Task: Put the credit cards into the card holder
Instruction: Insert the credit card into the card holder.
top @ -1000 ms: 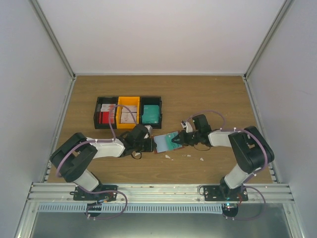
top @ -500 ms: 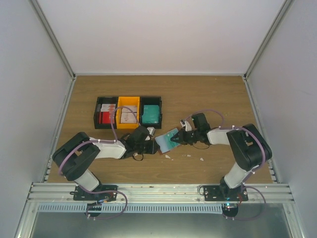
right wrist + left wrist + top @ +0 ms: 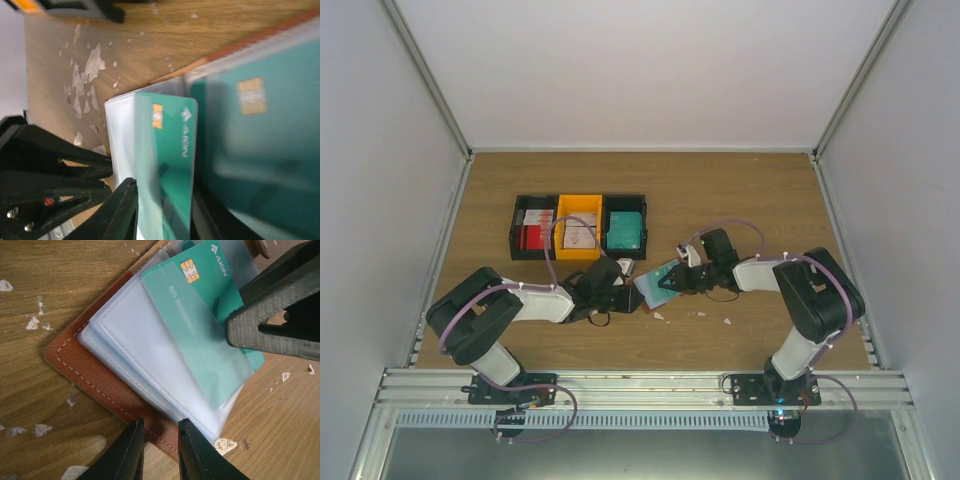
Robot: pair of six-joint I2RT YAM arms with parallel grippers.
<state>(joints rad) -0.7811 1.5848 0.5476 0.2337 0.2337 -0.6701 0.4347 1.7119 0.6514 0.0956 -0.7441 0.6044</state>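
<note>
My left gripper (image 3: pixel 159 452) is part open at the left edge of the card holder (image 3: pixel 95 375), mid-table between the arms. My right gripper (image 3: pixel 161 205) stands parted around a teal credit card (image 3: pixel 200 330) sitting partway in a clear sleeve (image 3: pixel 150 355).

The card holder (image 3: pixel 100 385) is stitched reddish-brown leather with glossy clear plastic sleeves (image 3: pixel 145 355); the teal card (image 3: pixel 200 300) is smooth plastic; the bench (image 3: pixel 40 365) is matt grained wood flecked white
</note>
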